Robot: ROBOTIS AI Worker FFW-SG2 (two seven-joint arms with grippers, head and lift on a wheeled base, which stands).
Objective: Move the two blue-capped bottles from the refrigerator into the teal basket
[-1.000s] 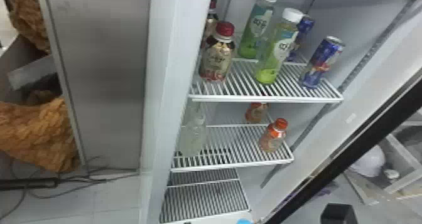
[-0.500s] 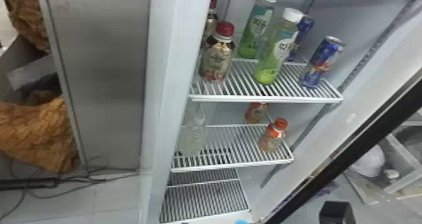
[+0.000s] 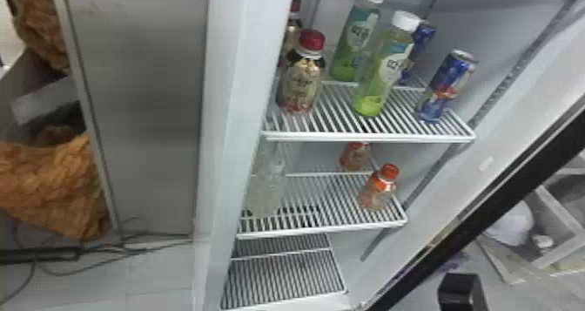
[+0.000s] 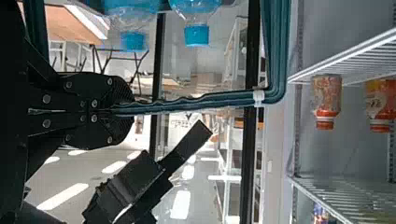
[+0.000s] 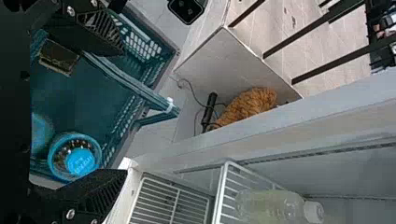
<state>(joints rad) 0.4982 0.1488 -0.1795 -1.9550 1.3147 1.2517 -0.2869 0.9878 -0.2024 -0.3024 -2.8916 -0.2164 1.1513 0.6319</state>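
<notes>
Black part of the right arm [image 3: 459, 288] is edging slightly up and left at the head view's lower right. Left fingers [image 4: 100, 91] are gripping the handle [image 4: 210, 102] of the teal basket [image 5: 84, 107], with right fingers [image 5: 91, 198] standing wide apart; 2 blue-capped bottles [image 5: 80, 161] are sitting inside the basket. 2 orange-capped bottles [image 3: 378, 192] are standing on a refrigerator shelf [image 3: 322, 228], below 2 white-capped green bottles [image 3: 385, 70].
</notes>
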